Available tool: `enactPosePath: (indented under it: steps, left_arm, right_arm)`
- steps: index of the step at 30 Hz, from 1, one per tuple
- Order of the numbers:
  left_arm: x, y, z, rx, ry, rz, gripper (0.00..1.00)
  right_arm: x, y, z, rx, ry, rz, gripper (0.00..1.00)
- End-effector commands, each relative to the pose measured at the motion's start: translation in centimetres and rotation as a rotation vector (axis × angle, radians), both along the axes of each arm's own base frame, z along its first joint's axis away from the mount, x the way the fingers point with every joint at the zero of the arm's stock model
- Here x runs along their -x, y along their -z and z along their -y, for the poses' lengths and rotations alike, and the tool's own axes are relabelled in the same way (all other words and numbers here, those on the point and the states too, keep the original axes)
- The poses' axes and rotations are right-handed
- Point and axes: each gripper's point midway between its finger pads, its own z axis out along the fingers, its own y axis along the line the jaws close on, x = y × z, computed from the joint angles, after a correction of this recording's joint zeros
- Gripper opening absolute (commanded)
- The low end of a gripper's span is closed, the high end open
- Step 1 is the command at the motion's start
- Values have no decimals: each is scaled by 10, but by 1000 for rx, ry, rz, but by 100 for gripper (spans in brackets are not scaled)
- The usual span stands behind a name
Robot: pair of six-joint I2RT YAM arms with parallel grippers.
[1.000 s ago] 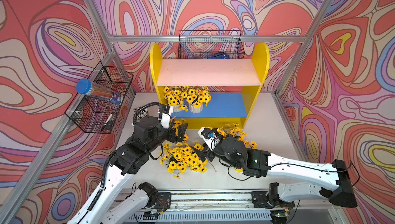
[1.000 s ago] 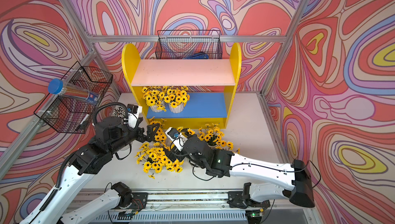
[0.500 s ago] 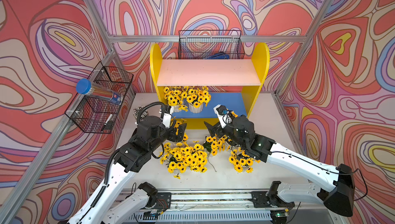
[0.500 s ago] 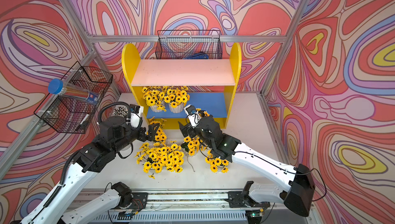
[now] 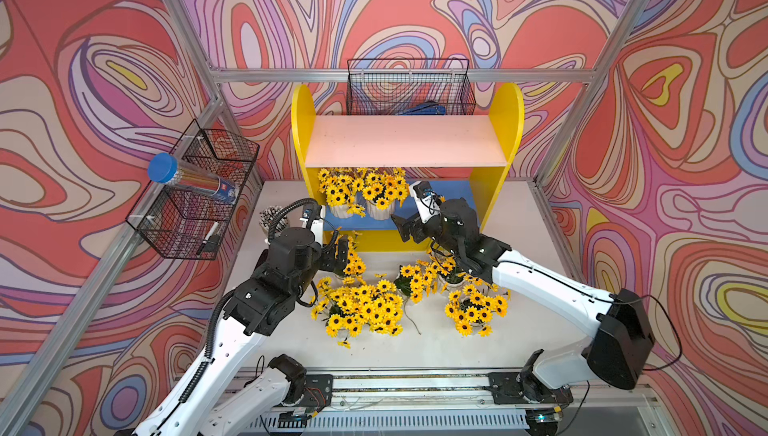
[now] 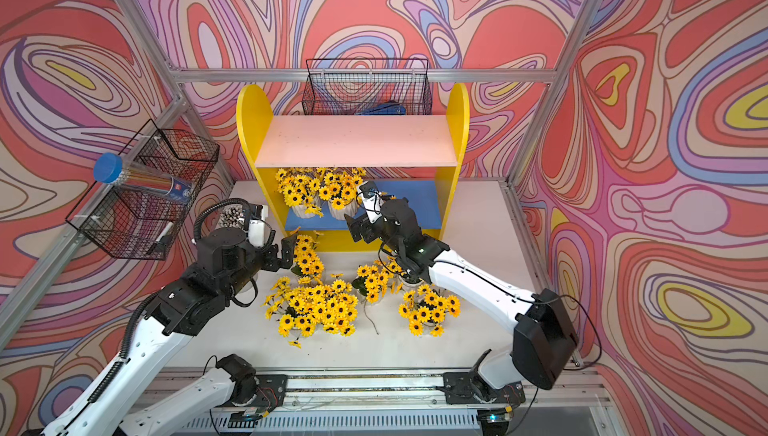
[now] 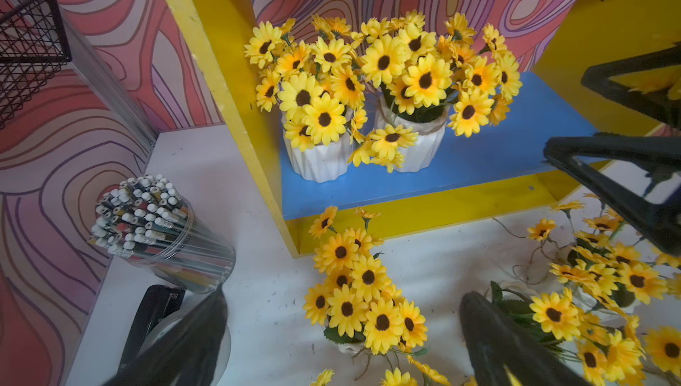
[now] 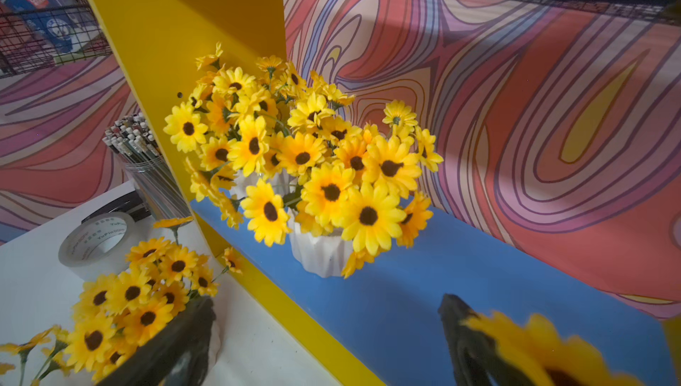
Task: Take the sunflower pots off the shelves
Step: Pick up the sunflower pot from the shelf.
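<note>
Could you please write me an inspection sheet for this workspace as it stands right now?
Surface: white tabletop, bare to the side of the shelves.
Job's things: two sunflower pots side by side on the blue lower board; pink upper board bare; other pots bunched on the table in front.
Clutter: cup of pencils; tape roll.
Grippers: left gripper open, empty, a table pot just ahead of it; right gripper open, empty, at the lower board's front.
Cables: black hose loops on the left arm; thin cable at the right arm's base.
Surroundings: wire baskets on the frame; patterned walls.
</note>
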Motion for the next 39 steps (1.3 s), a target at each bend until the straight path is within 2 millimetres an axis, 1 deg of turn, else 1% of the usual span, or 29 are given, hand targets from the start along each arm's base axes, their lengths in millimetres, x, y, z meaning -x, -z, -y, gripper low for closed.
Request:
enactPosePath:
  steps: [1, 4, 8, 9, 11, 15, 18, 23, 28, 32, 35, 36, 39]
  left_arm:
    - [1, -1, -9, -4, -40, 18, 100]
    - [1, -1, -9, 0, -36, 20, 100]
    - [1, -1, -8, 6, -29, 26, 100]
    - [1, -2, -8, 6, -29, 30, 100]
    - [1, -1, -9, 4, -31, 30, 100]
    - [0, -1, -9, 4, -32, 31, 100]
    - [0, -1, -9, 3, -31, 32, 100]
    - [1, -1, -9, 8, -27, 36, 100]
    - [0, -1, -7, 10, -23, 33, 100]
    - [0, -1, -7, 11, -22, 34, 100]
    - [0, 0, -7, 13, -19, 33, 100]
    - [1, -1, -7, 14, -20, 35, 100]
    - [2, -2, -8, 16, -20, 43, 100]
  right_arm:
    - [-18, 8, -15, -40, -32, -12, 98]
    - [-33, 22, -26, -40, -34, -30, 98]
    - [-52, 35, -39, -60, -33, -32, 98]
    - [-59, 43, -43, -58, -29, -37, 98]
    - [-71, 50, -47, -57, -17, -40, 98]
    - [-90, 56, -57, -47, -15, -32, 98]
    - [-101, 61, -59, -41, -7, -36, 98]
    - [-109, 63, -58, -35, 1, -16, 98]
    - [-116, 65, -65, -19, -16, -17, 98]
    - [-119, 60, -67, -25, -19, -5, 98]
    - [-123, 65, -70, -1, -21, -11, 98]
    - [-123, 64, -70, -6, -23, -7, 96]
    - [-118, 57, -70, -24, -35, 9, 82]
